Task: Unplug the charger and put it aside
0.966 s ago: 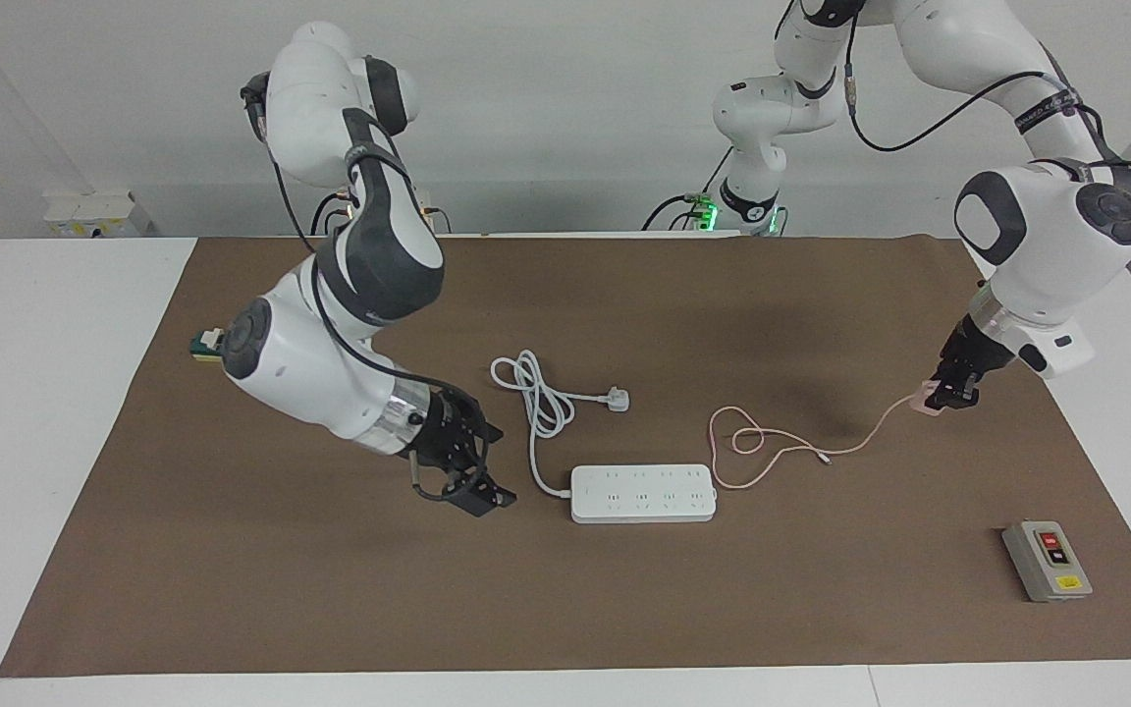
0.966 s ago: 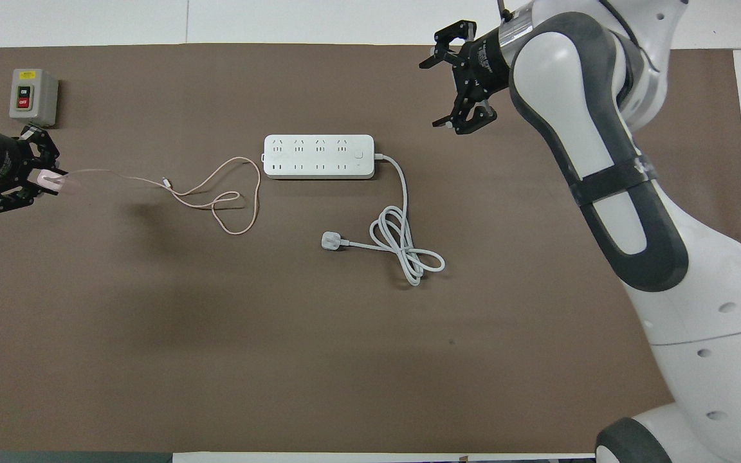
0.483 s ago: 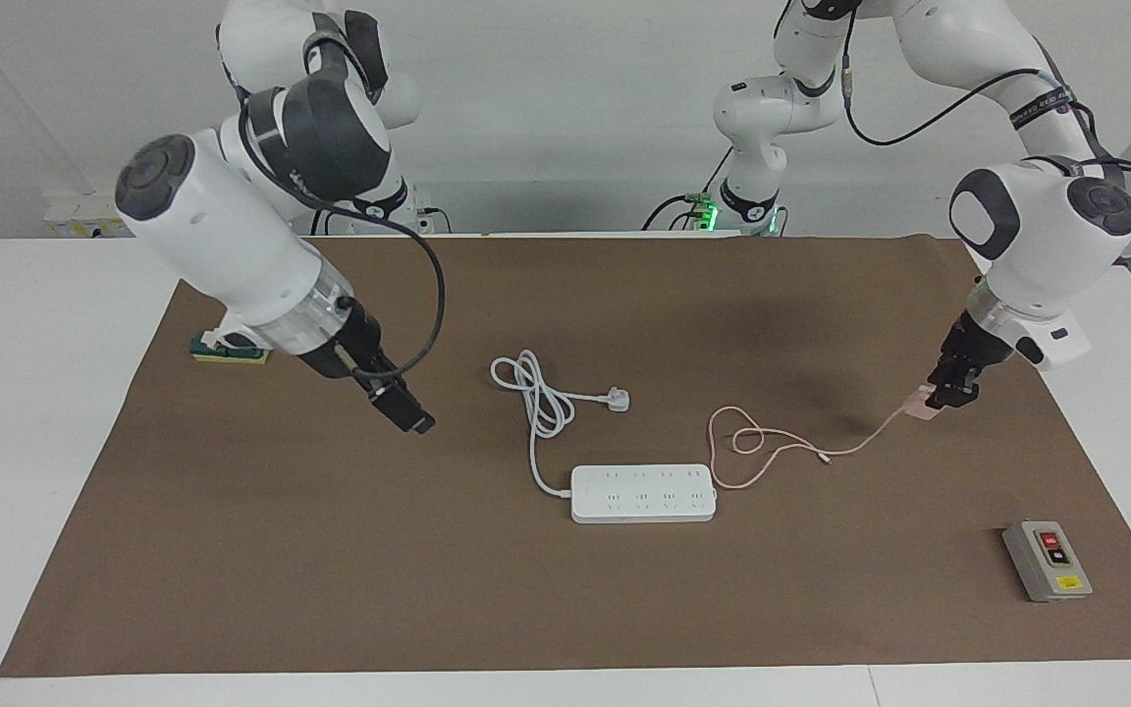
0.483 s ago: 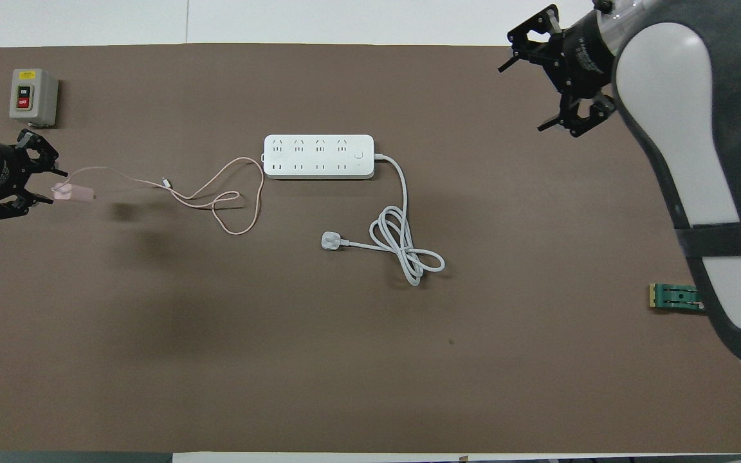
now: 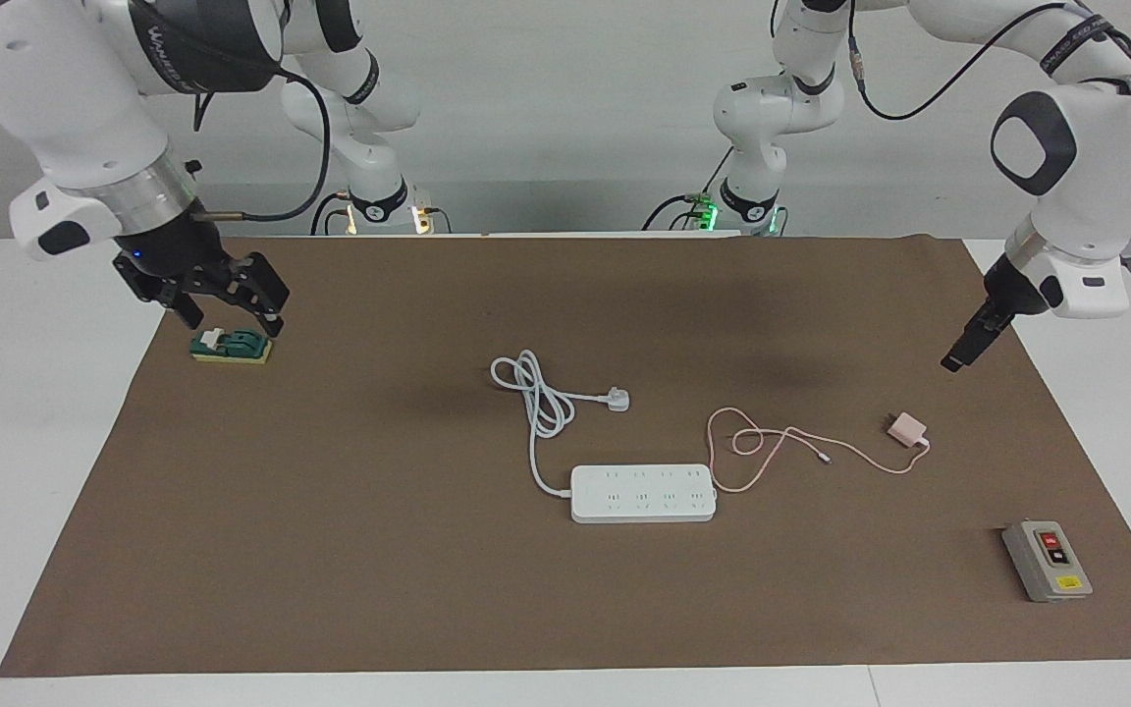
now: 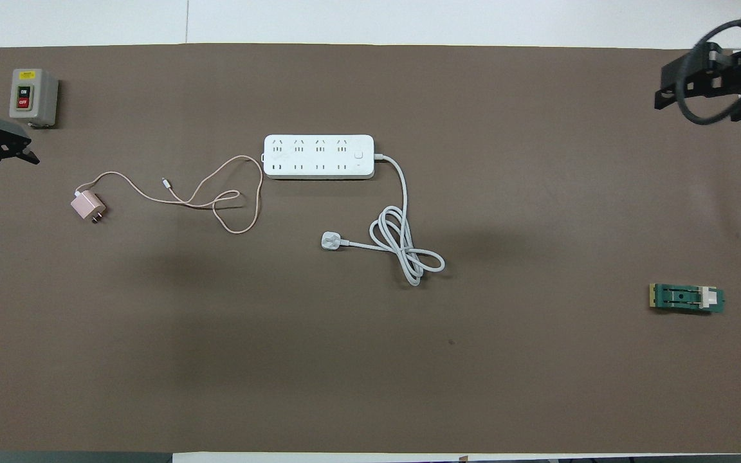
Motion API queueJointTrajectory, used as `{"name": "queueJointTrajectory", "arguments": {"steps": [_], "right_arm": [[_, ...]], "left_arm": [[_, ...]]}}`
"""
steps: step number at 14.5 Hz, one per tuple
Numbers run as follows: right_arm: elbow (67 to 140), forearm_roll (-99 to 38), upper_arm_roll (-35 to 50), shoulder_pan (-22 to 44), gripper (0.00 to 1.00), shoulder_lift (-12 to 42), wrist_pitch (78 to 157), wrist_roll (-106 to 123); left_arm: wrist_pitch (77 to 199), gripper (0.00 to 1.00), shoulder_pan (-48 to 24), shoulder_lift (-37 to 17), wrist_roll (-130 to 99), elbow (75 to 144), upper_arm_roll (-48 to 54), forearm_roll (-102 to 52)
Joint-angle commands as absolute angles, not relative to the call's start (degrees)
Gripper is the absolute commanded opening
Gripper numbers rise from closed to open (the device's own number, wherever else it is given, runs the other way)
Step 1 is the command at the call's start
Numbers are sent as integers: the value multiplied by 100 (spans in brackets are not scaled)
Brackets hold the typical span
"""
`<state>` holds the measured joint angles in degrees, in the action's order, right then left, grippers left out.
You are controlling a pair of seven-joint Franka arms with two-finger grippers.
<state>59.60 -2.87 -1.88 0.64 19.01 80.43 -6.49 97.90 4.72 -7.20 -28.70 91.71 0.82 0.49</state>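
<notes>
The pale pink charger (image 5: 906, 428) (image 6: 87, 207) lies loose on the brown mat, at the left arm's end of the table. Its thin pink cable (image 5: 760, 447) loops back to beside the white power strip (image 5: 643, 492) (image 6: 319, 156), and no socket holds it. My left gripper (image 5: 952, 361) hangs in the air above the mat's edge, apart from the charger. In the overhead view its fingers (image 6: 4, 145) stand apart, open and empty. My right gripper (image 5: 229, 316) (image 6: 708, 96) is open and empty, raised over the mat's edge at the right arm's end.
The power strip's thick white cord and three-pin plug (image 5: 617, 400) (image 6: 330, 241) lie coiled on the mat, nearer to the robots than the strip. A grey switch box (image 5: 1047, 561) (image 6: 33, 96) sits farther out than the charger. A small green block (image 5: 232, 346) (image 6: 687, 298) lies at the right arm's end of the mat.
My left gripper opened, let the charger drop onto the mat, then rose and drew back. The right arm swung from beside the power strip to the right arm's end of the table.
</notes>
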Motion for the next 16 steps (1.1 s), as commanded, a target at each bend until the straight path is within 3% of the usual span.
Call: {"name": "queueJointTrajectory", "arguments": {"steps": [1, 5, 6, 16], "right_arm": [[7396, -185, -132, -219, 100, 672, 8112, 77], [8768, 42, -132, -352, 100, -341, 8086, 202], [8937, 61, -141, -343, 100, -351, 8112, 202], [8965, 281, -97, -360, 100, -343, 8332, 158]], "left_arm": [[9108, 100, 413, -327, -1788, 9053, 166, 88], [8456, 100, 124, 184, -1240, 9096, 377, 229], [8211, 100, 123, 219, -839, 9123, 378, 185], [8693, 100, 123, 88, -202, 9149, 308, -114]]}}
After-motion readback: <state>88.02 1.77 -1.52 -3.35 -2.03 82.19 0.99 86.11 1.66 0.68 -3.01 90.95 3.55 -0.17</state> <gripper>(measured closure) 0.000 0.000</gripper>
